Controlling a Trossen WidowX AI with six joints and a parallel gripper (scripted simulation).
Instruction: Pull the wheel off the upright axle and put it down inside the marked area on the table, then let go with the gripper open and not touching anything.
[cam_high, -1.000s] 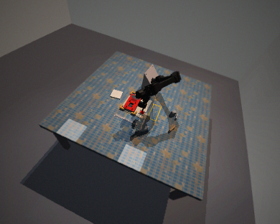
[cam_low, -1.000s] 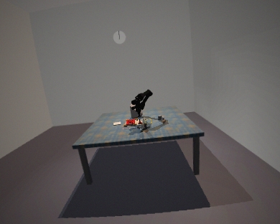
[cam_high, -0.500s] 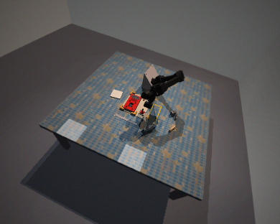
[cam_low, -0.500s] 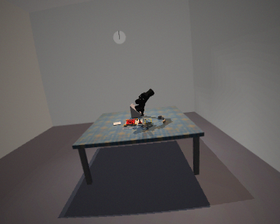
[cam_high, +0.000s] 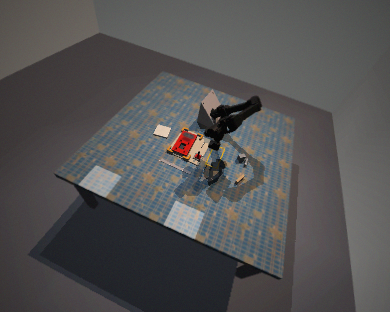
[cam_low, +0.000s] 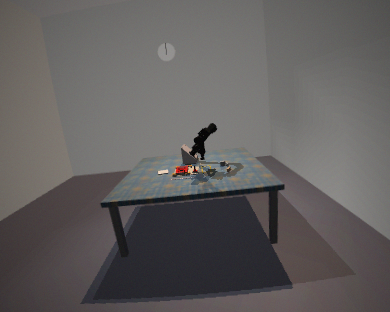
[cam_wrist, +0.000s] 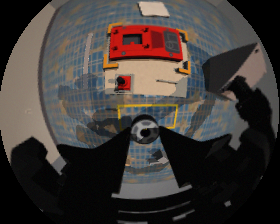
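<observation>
Blue checked table (cam_high: 150, 115), gripper (cam_wrist: 148, 136) clamped on wheel (cam_wrist: 146, 130) (mostly hidden by fingers), axle indistinct

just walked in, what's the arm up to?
The gripper is shut on the wheel. In the wrist view the wheel sits at the near edge of the yellow-outlined marked area, below the red base block on the tan board. Whether it rests on the table can't be told. Not released.

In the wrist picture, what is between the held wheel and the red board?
In the wrist view, between the wheel held in the gripper and the red board lie the yellow-outlined marked area and a pale plate with a small red block.
</observation>
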